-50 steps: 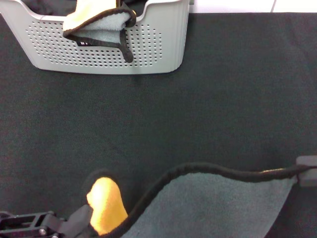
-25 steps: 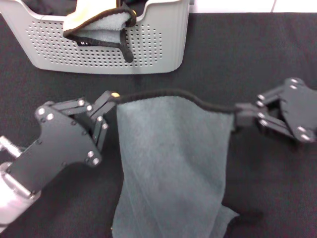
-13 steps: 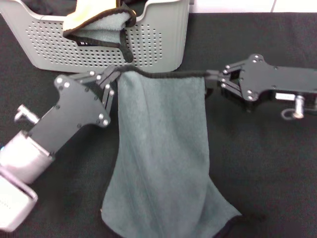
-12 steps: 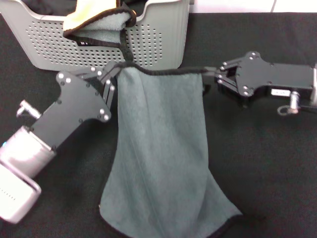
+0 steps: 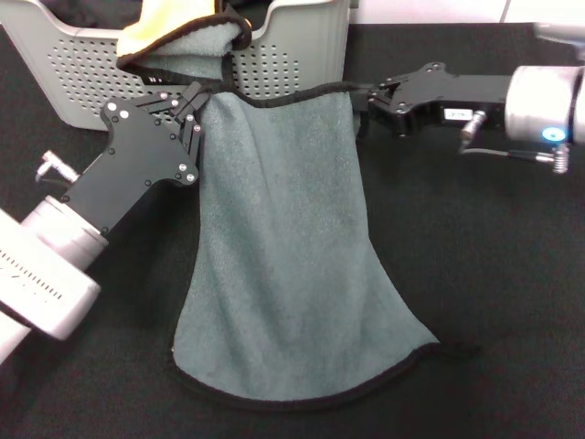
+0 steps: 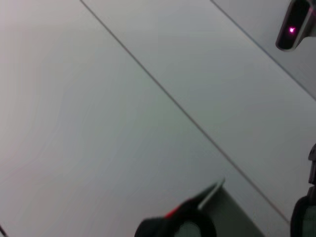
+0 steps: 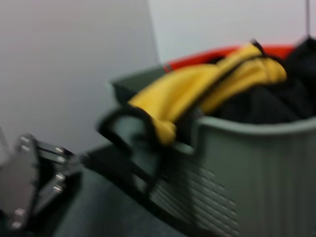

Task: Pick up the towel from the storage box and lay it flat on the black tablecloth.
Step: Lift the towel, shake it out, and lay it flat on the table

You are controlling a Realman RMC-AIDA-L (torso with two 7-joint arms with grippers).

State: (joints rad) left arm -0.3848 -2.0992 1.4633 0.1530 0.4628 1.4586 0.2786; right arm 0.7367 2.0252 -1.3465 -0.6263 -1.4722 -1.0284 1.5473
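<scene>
Black tablecloth everywhere, storage box up at the far edge with a second yellow towel draped over its rim. Towel already out, grey-green face up, lower half resting on the cloth. Left gripper and right gripper each clamped on a top corner, stretching the hem just beside the box. Still left: lowering, flattening that flared bottom edge, letting go.

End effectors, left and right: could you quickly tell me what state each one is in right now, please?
Left end effector: closed on one top corner of the towel.
Right end effector: closed on the towel's other top corner.
</scene>
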